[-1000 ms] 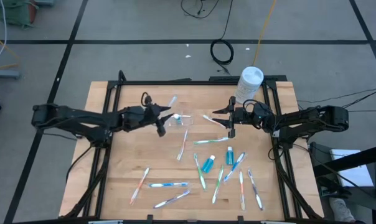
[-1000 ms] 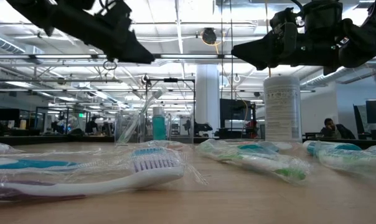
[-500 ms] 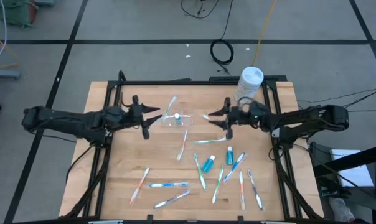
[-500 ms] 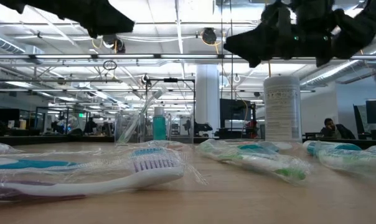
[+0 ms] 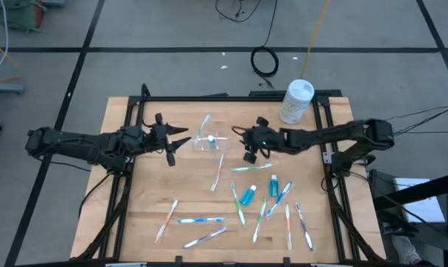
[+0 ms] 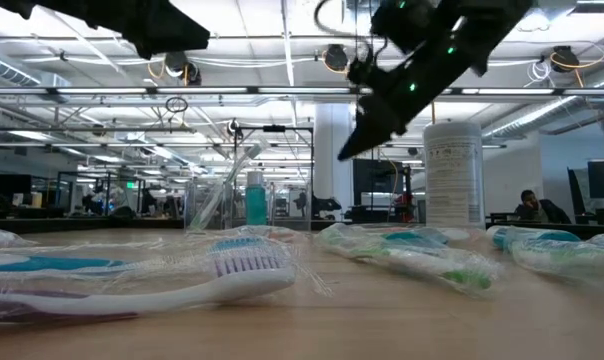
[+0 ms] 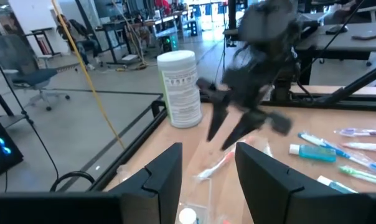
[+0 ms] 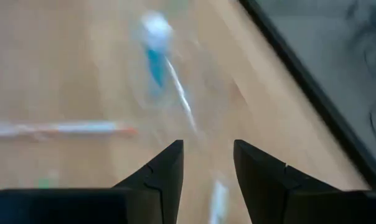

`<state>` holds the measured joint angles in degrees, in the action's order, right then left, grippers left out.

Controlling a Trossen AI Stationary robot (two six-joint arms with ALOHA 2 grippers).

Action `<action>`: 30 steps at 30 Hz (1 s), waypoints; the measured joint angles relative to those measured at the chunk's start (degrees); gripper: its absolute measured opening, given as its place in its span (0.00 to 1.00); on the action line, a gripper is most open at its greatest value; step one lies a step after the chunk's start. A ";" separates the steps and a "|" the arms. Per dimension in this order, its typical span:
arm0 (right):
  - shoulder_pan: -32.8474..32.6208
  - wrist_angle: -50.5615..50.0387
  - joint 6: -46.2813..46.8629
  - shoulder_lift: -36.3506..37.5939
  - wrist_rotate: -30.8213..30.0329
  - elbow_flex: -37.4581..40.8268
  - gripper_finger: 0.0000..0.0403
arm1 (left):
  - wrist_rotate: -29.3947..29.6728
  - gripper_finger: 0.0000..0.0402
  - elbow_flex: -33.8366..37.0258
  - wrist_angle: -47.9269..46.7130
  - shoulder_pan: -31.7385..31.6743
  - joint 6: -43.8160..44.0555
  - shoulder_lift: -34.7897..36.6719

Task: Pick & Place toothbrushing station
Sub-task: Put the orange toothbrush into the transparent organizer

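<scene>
Both grippers [image 5: 173,145] [image 5: 246,143] empty beside clear cup [image 5: 211,142]; canister label [image 6: 452,180] unreadable

Pale wooden tabletop [image 5: 150,185] with a black frame. Between the left end effector [image 5: 178,141] and the right end effector [image 5: 242,144] stands a small clear plastic cup [image 5: 209,142]. Nearer the front than both lie scattered slim multicoloured toothbrushes [image 5: 202,220] and two small blue mouthwash bottles [image 5: 247,195]. Behind the right end effector, at the tabletop's corner, stands a tall white cylindrical canister [image 5: 296,101].
</scene>
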<state>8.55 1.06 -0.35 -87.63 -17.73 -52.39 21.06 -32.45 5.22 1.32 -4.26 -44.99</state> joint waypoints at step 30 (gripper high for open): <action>9.40 -10.02 9.10 -4.64 11.99 -1.09 0.33 | -0.04 0.38 0.00 -0.80 -0.09 0.03 0.00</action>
<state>17.95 -8.95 8.75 -92.27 -5.74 -53.47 21.02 -32.45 4.43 1.23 -4.23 -44.99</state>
